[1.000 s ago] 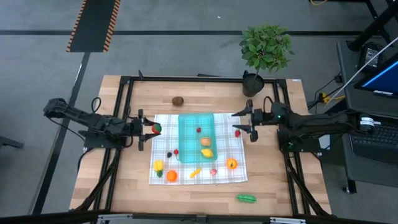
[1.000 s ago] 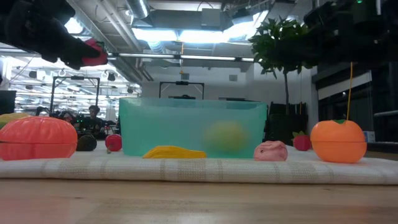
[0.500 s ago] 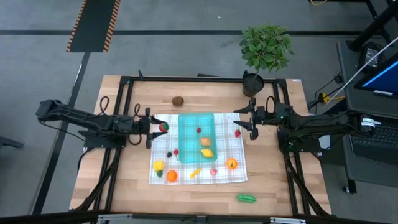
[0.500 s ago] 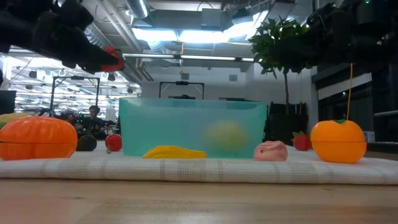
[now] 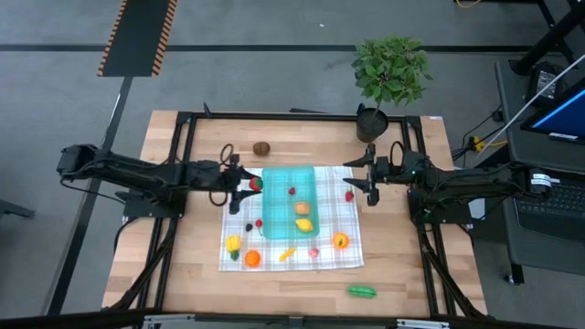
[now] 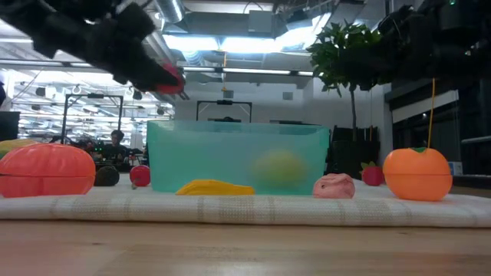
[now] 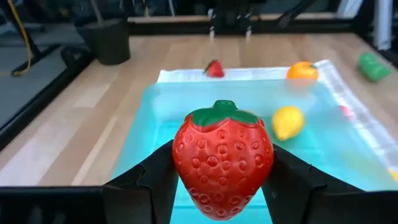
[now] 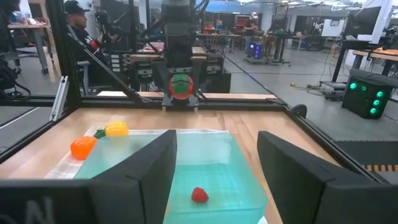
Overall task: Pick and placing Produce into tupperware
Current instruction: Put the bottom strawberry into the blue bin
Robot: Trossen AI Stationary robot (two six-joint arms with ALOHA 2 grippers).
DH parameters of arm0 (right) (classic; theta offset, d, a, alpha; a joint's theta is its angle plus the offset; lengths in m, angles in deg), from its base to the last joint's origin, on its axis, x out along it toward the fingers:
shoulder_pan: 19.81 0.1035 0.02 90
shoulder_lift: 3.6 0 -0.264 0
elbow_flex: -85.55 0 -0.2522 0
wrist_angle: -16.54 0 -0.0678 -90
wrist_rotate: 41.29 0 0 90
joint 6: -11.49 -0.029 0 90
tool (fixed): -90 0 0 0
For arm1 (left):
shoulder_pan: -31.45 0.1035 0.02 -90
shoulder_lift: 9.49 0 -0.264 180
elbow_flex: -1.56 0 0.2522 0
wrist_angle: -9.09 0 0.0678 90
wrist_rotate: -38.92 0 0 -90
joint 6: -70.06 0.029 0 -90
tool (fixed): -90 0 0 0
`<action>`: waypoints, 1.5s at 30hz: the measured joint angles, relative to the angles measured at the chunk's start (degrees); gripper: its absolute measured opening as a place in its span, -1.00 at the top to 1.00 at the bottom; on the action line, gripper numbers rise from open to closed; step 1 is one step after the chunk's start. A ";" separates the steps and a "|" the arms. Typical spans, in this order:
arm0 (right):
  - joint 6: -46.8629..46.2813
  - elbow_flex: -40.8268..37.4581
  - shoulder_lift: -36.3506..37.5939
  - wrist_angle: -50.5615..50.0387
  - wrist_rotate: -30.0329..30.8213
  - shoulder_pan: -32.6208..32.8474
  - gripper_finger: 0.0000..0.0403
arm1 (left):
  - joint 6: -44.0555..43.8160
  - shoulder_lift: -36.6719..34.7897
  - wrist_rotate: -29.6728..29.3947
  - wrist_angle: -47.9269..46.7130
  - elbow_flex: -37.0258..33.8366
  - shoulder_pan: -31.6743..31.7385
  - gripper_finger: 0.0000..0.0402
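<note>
The left pincer grips a red toy strawberry with a green cap just above the left rim of the shallow translucent teal plastic container at the tabletop centre. The right pincer, fingers spread and empty, hovers beside the container's right edge.

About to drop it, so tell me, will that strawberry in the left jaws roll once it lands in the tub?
Probably a little: the strawberry is rounded and tapered, so it may wobble. It looks like stiff, glossy plastic, likely light and a bit slippery. The teal container has raised walls that should stop it.
</note>
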 joint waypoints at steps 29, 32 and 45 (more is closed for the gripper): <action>-2.99 0.04 -0.04 -8.74 2.52 0.02 -0.13 | -0.68 32.37 7.67 -17.44 29.35 6.51 0.08; -2.95 0.04 -0.04 -8.70 2.51 0.02 -0.13 | 0.42 33.77 7.63 -23.02 32.54 5.67 0.08; -2.82 0.04 -0.31 -8.95 2.54 0.02 -0.13 | 0.17 36.75 7.28 -36.26 38.99 3.17 0.08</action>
